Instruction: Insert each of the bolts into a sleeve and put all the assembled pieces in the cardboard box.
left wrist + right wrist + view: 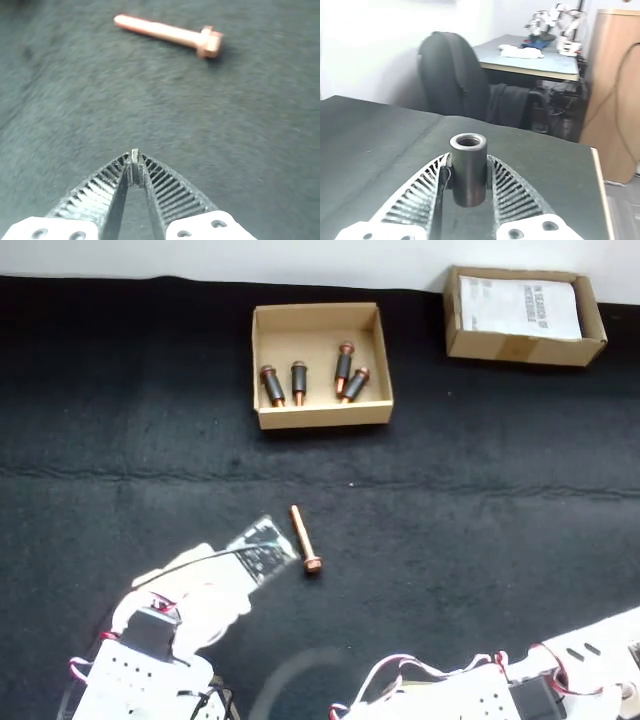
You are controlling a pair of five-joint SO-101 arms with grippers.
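A loose copper bolt (304, 538) lies on the black cloth, its head toward the front; it is also the bolt (170, 35) in the left wrist view. My left gripper (262, 548) hovers just beside it, and the left gripper (134, 159) is shut with nothing held. My right gripper (468, 175) is shut on a dark grey sleeve (468, 167), held upright with its open bore up. The cardboard box (320, 412) at the back holds several assembled pieces (271, 385).
A second cardboard box (522, 345) with a printed sheet sits at the back right. An arm (520, 685) lies low along the front right edge. An office chair (451, 75) and a desk stand beyond the table.
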